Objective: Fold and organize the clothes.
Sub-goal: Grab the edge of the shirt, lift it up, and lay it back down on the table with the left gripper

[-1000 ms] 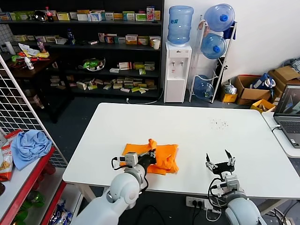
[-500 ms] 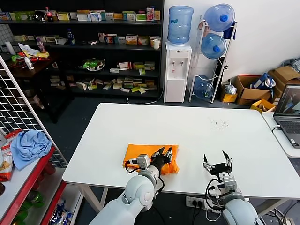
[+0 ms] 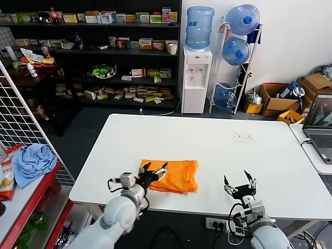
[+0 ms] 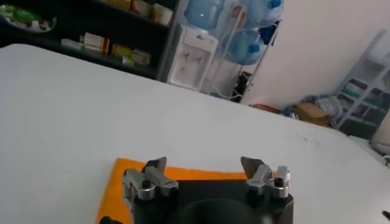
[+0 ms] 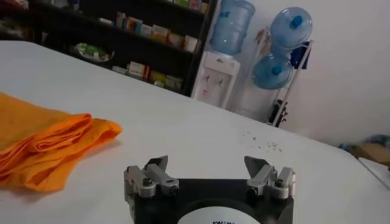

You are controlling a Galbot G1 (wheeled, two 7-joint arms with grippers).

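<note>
The shirt is lying folded into a flat orange rectangle on the white desk, near the desk's front edge and left of its centre. In the head view its right end is showing bunched, layered folds, while the rest is lying smooth. No lettering is showing on the upper face.

The left hand is sitting at the shirt's left end, over its near-left corner. Its fingers are spread apart, released, and nothing is sitting between them. In the left wrist view the left hand is showing the same spread, with the orange cloth lying just past and under the fingertips. Whether the fingertips are touching the cloth cannot be told.

The right hand is waiting over bare desk near the front edge, to the right of the shirt and apart from it. Its fingers are also spread and empty. In the right wrist view the right hand is pointing across the desk, and the shirt's folded end is lying off to one side.

Beyond the desk, a water dispenser is standing against the wall beside dark shelving. A laptop is sitting on a second surface at the right. A light blue cloth is lying on a red shelf at the left.
</note>
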